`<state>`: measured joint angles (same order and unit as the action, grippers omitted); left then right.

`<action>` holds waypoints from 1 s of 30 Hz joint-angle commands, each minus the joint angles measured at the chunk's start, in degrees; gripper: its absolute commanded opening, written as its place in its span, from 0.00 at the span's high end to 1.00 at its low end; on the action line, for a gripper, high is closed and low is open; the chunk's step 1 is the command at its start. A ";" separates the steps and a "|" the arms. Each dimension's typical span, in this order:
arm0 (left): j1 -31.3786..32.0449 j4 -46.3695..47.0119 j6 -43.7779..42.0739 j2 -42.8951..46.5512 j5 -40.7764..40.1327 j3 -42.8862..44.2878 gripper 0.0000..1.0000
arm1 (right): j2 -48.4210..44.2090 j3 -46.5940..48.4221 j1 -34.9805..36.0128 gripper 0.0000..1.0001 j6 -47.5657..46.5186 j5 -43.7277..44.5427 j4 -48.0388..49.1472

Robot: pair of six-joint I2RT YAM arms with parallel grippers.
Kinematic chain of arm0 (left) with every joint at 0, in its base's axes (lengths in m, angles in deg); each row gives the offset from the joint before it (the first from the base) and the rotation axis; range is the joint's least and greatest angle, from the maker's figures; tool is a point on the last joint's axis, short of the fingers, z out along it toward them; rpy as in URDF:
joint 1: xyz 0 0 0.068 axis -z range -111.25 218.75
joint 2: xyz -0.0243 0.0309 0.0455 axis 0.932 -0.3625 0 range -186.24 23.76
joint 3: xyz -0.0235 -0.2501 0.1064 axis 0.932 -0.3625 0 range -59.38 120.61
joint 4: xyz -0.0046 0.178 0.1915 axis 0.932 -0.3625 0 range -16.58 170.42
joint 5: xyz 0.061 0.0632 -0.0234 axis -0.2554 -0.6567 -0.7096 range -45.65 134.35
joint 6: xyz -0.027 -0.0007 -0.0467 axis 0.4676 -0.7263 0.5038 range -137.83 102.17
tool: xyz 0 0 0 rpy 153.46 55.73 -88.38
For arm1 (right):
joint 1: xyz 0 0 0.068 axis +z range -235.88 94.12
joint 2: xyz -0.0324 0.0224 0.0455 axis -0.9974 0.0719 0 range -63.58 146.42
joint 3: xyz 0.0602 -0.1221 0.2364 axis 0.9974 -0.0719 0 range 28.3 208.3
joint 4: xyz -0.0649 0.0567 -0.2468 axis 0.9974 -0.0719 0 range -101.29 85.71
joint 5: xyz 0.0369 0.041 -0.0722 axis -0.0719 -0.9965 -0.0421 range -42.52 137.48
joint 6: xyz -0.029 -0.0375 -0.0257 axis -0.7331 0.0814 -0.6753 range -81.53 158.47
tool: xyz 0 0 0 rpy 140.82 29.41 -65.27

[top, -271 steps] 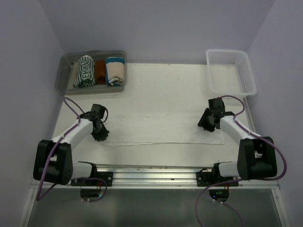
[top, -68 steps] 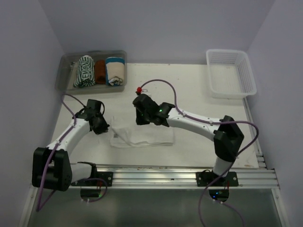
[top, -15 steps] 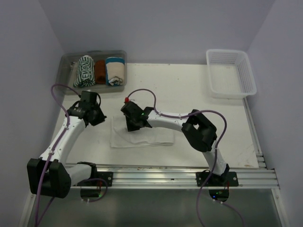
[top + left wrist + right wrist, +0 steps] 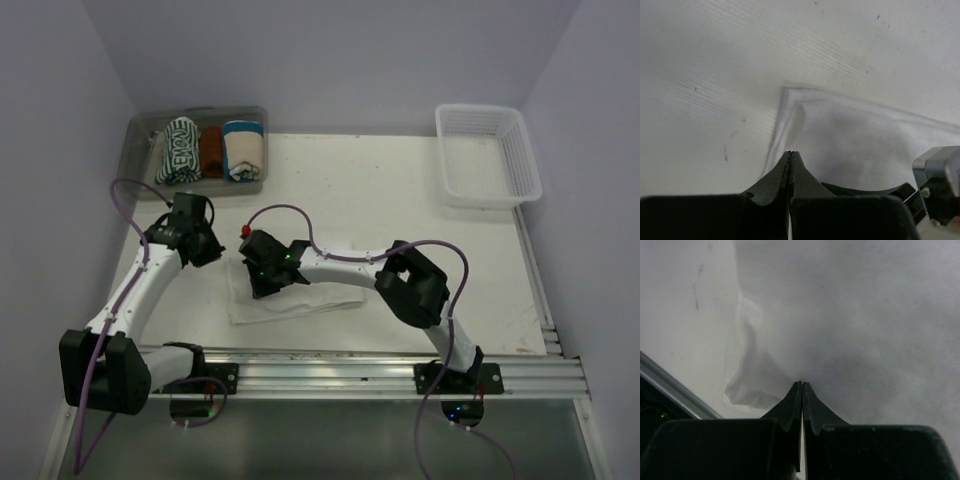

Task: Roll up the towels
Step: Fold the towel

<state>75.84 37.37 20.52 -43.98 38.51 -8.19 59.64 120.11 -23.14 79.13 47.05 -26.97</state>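
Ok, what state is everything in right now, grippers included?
White towel: folded flat, not yet rolled.
Bin: open-topped, holding three rolls.
Striped towel: rolled, in the bin.
Brown towel: rolled, in the bin.
Cream towel: rolled, in the bin.
Basket: empty.
Left gripper: shut, by the white towel's corner.
Right gripper: shut, over the white towel.

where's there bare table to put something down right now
Free: the table's right side in front of the basket, and the far strip between bin and basket. Crowded: near left, where the left gripper and right gripper meet at the white towel; the bin is packed.
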 commanded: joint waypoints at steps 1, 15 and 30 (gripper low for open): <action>-0.85 -0.02 -0.29 -0.37 -1.45 1.09 1.00 | -1.76 3.90 2.82 1.00 -0.67 -3.35 1.32; -1.47 3.05 -1.52 -0.02 5.58 -2.76 1.00 | -17.30 -10.30 -2.61 1.00 -2.08 3.77 2.11; 6.53 5.34 1.38 1.12 11.39 -15.51 1.00 | -26.27 -32.28 -13.61 1.00 -0.24 5.27 2.45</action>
<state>82.29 42.48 20.56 -45.14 48.54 -21.17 37.06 92.31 -37.41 77.95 52.47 -25.81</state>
